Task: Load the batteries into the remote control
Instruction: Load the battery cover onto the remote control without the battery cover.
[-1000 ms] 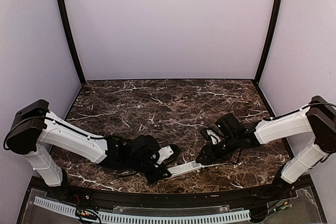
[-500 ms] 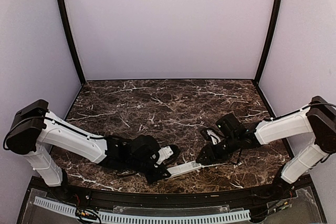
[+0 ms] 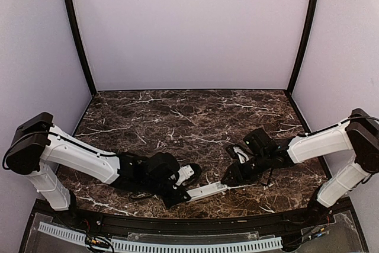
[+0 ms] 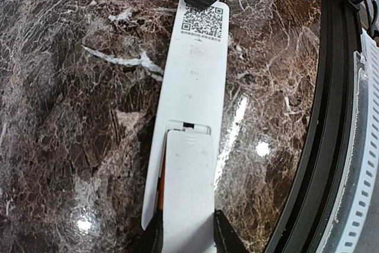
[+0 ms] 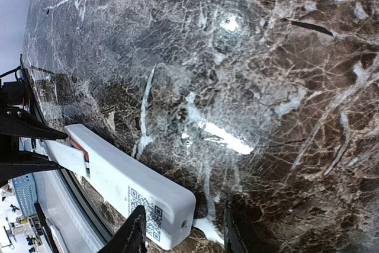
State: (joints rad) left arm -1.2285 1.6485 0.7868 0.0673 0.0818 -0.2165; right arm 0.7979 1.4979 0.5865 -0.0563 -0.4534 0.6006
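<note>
the remote control (image 3: 207,191) lies back side up on the dark marbled surface (image 3: 177,122), low in the centre of the top view, close to the near edge and stretched between the two arms.

in the left wrist view the remote runs from the bottom centre up to the top centre of the frame. a qr-code label (image 4: 204,21) sits at its far end. a small flat white cover piece (image 4: 188,191) lies over the near half of the remote's back, and a thin strip of orange (image 4: 160,191) shows along the cover's left edge; what the orange belongs to cannot be told for sure. the left gripper (image 4: 188,235) is at the bottom of that frame, its two dark fingertips pressed against either side of the cover piece, so its jaws are closed on that piece, narrowly apart.

the right gripper (image 5: 180,238) is at the remote's other end, the one with the qr label, at the lower left of the right wrist view. one fingertip (image 5: 133,238) stands just left of the remote's corner and the other to its right. whether these jaws press on the remote or only straddle it cannot be told. in the left wrist view this gripper shows as a dark shape at the top edge, over the label end.

a black rail (image 4: 331,117) borders the surface on the right of the left wrist view.
</note>
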